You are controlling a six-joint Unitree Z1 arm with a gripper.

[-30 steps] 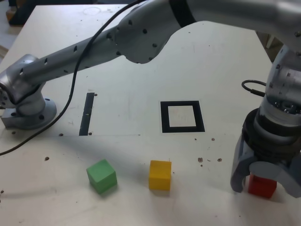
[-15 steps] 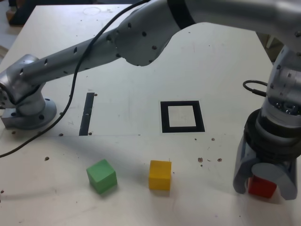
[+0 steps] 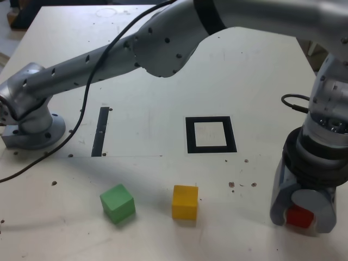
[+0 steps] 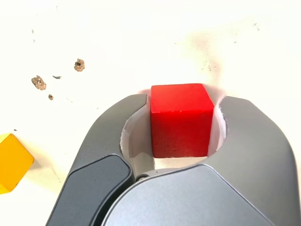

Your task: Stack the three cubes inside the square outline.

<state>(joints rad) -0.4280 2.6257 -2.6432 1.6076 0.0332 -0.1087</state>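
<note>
Matte red cube [image 4: 180, 119] with sharp edges, on the bench [image 3: 163, 81] at the exterior view's lower right, clamped between the jaws of the gripper [image 3: 300, 216], yellow cube [image 3: 185, 202] and green cube [image 3: 117, 203] apart toward the left, square outline [image 3: 210, 135] empty behind them.

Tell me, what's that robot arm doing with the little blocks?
The robot arm has closed its claw around the red cube, which sits on the white table at the exterior view's right. The yellow cube and the green cube sit apart on the table, untouched. The square outline has nothing in it yet, so no stacking has begun.
</note>
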